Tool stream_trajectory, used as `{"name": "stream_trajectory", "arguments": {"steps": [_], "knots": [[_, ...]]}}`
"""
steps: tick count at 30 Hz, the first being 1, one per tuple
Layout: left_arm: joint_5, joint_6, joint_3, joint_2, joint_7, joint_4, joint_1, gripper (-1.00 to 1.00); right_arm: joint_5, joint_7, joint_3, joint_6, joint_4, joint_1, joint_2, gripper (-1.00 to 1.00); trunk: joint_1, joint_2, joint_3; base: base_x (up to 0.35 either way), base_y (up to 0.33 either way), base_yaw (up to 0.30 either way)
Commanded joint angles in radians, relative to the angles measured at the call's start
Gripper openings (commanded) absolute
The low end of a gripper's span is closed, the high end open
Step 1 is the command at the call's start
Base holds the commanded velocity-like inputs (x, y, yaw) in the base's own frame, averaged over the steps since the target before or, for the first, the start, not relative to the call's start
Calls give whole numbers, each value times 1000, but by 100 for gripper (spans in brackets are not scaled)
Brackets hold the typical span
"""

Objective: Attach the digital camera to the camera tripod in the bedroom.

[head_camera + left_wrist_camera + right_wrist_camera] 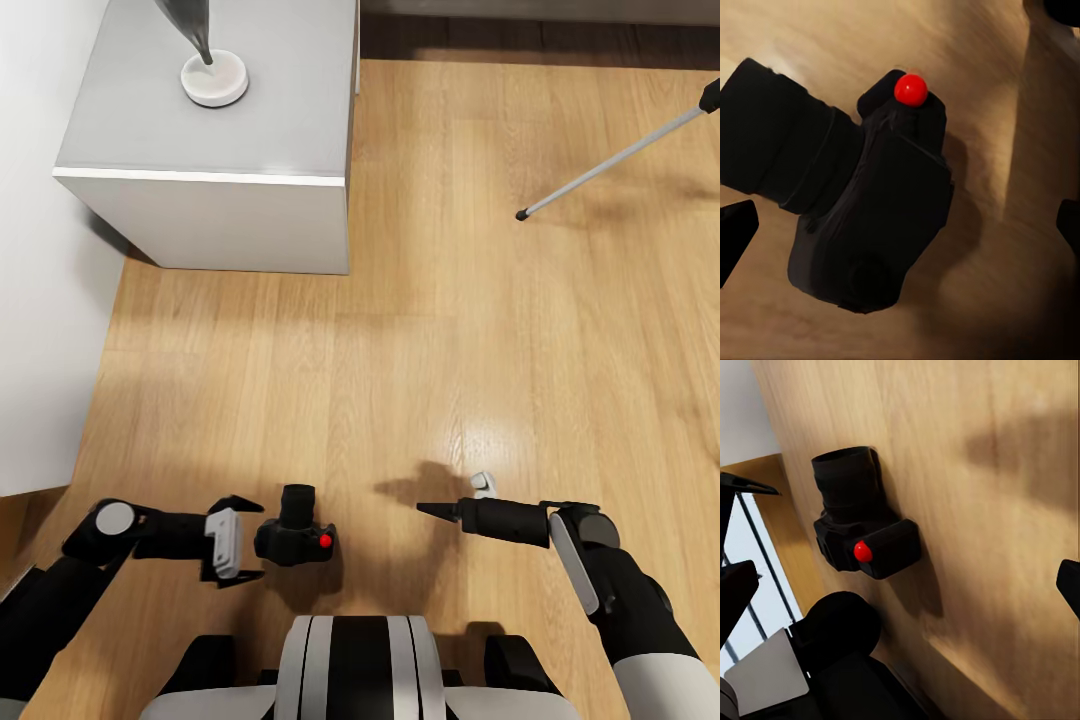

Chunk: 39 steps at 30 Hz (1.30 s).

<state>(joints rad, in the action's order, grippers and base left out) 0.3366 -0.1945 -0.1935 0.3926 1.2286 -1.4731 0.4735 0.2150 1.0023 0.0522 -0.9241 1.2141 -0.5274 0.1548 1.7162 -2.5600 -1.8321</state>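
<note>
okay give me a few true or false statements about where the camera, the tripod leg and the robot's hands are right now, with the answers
1. The digital camera sits just off the left hand. True.
2. The camera's round button is green. False: it is red.
3. The right hand grips the camera. False: it hangs apart from the camera, holding nothing.
4. A leg of the camera tripod shows on the wood floor, far from the camera. True.
5. The camera rests on the grey nightstand. False: a white round base stands there; the camera is by the left hand, low over the floor.
</note>
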Motion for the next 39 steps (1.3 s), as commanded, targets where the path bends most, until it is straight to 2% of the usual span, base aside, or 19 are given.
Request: {"name": "stream_trajectory", "arguments": {"steps": [1, 4, 8, 23, 29, 31, 39], "knots": [[16, -11, -1, -7, 3, 0, 1, 100, 0, 3, 1, -4, 0, 0, 0, 100, 0, 0, 0, 0, 0, 0], [56, -12, 0, -30, 4, 4, 1, 100, 1, 2, 1, -4, 0, 0, 2, 100, 0, 0, 0, 0, 0, 0], [74, -13, 0, -42, 3, 6, 1, 100, 1, 3, 2, -4, 0, 0, 3, 100, 0, 0, 0, 0, 0, 0], [88, -16, 0, -53, 1, 11, 1, 100, 1, 4, 3, -4, 1, 0, 5, 100, 0, 0, 0, 0, 0, 0], [96, -17, 0, -53, -30, 21, 1, 100, 1, 3, 4, -5, 0, 0, 5, 100, 0, 0, 0, 0, 0, 0], [107, -15, 0, -54, -75, 62, 1, 100, 1, 3, 3, -4, 0, 0, 4, 100, 0, 0, 0, 0, 0, 0], [120, -3, 2, -69, -113, 168, 1, 100, 1, 3, 3, -3, 0, 0, 4, 100, 0, 0, 0, 0, 0, 0]]}}
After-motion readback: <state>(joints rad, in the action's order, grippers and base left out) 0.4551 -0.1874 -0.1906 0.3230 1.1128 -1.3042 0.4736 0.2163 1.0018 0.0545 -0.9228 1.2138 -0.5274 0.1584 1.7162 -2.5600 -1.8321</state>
